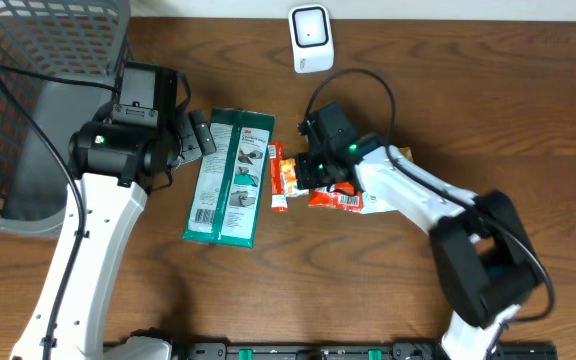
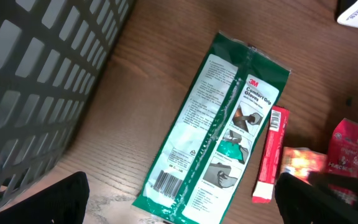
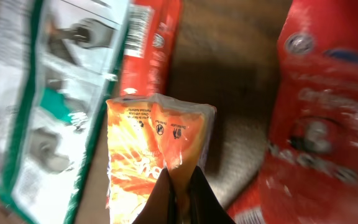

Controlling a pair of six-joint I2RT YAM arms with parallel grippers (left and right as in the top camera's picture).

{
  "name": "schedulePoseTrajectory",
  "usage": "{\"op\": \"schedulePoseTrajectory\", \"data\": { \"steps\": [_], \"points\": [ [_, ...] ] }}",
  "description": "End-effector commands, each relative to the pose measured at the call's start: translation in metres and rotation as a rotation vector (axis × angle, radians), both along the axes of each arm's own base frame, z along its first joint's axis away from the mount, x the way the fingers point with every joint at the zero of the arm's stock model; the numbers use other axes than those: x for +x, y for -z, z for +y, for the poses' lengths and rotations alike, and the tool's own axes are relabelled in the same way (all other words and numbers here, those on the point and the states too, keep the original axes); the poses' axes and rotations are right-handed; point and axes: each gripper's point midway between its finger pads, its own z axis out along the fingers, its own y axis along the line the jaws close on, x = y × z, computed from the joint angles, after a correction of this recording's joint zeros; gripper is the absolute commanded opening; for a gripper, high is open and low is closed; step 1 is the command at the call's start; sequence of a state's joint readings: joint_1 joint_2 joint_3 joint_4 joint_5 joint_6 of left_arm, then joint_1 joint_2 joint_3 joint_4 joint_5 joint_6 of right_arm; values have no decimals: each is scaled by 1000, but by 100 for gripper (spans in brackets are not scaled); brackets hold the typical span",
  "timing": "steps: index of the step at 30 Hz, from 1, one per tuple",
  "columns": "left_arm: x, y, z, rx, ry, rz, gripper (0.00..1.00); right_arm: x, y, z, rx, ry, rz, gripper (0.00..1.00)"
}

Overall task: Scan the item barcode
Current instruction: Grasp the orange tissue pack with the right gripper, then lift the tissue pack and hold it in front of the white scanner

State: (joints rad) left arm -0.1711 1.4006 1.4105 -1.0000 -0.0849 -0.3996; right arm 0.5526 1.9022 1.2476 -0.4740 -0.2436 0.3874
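An orange snack packet point(image 3: 148, 140) lies on the wooden table, and my right gripper point(image 3: 182, 186) is shut on its edge, the dark fingers pinching the foil between them. From above, the right gripper point(image 1: 306, 172) sits over that packet point(image 1: 289, 176), between a red stick pack point(image 1: 278, 190) and a red bag point(image 1: 336, 199). A white scanner point(image 1: 311, 38) stands at the table's far edge. My left gripper point(image 1: 196, 133) hovers open at the top left corner of a green glove package point(image 1: 230, 178). Its barcode point(image 2: 166, 182) faces up between the open fingers point(image 2: 48, 200).
A grey mesh basket point(image 1: 38, 90) fills the far left corner, close to the left arm. The red stick pack point(image 2: 271, 155) lies beside the green package point(image 2: 222, 124). The red bag point(image 3: 328, 124) lies just right of the held packet. A pale packet point(image 1: 401, 156) peeks from under the right arm.
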Motion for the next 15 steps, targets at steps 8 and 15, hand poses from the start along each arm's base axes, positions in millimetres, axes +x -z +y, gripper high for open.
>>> {"op": "schedulePoseTrajectory", "data": {
  "steps": [8, 15],
  "points": [
    [-2, -2, 3, 9, -13, -4, 96, -3, -94, -32, -47, -10, -155, 1],
    [-2, -2, 3, 9, -13, -4, 96, 16, -190, -82, -224, 48, -207, 1]
  ]
}}
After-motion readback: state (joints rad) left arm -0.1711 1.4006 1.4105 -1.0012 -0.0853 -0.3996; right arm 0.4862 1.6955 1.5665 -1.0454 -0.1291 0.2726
